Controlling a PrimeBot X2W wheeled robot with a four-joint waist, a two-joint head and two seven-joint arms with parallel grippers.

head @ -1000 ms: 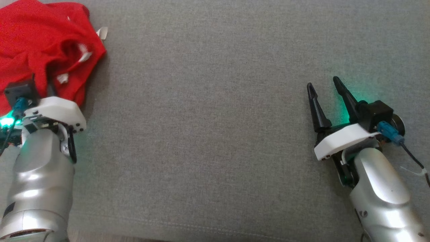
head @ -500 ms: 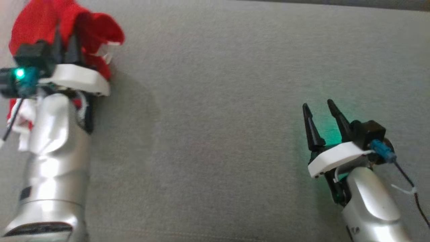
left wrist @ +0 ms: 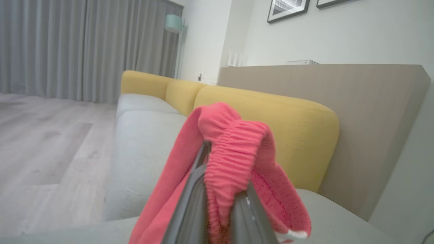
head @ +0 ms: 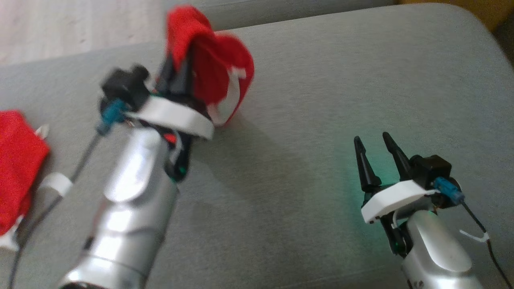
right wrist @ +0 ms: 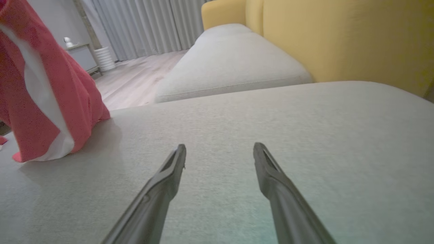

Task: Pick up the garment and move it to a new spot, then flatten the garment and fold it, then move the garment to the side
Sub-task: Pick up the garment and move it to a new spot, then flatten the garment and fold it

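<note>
Between the left fingers [left wrist: 190, 203], pinched and raised above the grey sofa cushion [head: 321, 100]: the red garment [head: 209, 60].

Both left fingers are closed tight on the garment's gathered elastic band, which bunches over their tips, and the cloth drapes down on either side of them. Its lower edge, with white trim, touches the cushion just past the fingertips. The right fingers [right wrist: 166, 183] are spread wide with nothing between them, low over bare cushion, with the hanging garment well apart from them on their left. More red cloth [head: 16, 160] lies on the cushion beside the left forearm, separate from the held garment. A yellow backrest [left wrist: 288, 135] rises beyond the left fingers.
</note>
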